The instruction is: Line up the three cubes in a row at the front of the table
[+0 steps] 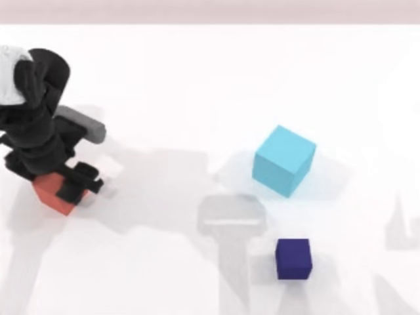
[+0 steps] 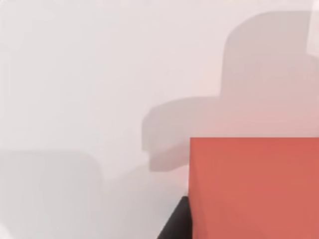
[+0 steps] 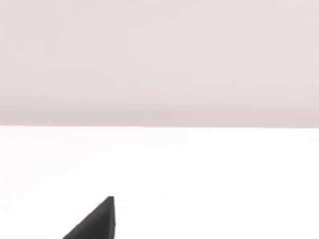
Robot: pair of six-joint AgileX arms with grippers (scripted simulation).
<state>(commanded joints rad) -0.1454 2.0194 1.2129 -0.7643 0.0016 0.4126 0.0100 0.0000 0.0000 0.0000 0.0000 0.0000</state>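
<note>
The coral-red cube (image 1: 54,195) lies at the table's (image 1: 164,85) left side, partly under my left arm. My left gripper (image 1: 71,186) is shut on it. In the left wrist view the red cube (image 2: 254,189) fills the frame's corner, with one dark fingertip (image 2: 178,224) pressed against its side. The other finger is hidden. The large light cyan-blue cube (image 1: 283,161) stands right of centre. The small navy-blue cube (image 1: 293,258) sits in front of it, apart from it. My right arm is outside the top view. In the right wrist view only one dark fingertip (image 3: 99,221) shows, over bare table.
A pale pinkish band (image 1: 210,12) runs along the table's far edge and also shows in the right wrist view as the band (image 3: 159,59). Grey arm shadows lie on the white surface between the red cube and the two blue cubes.
</note>
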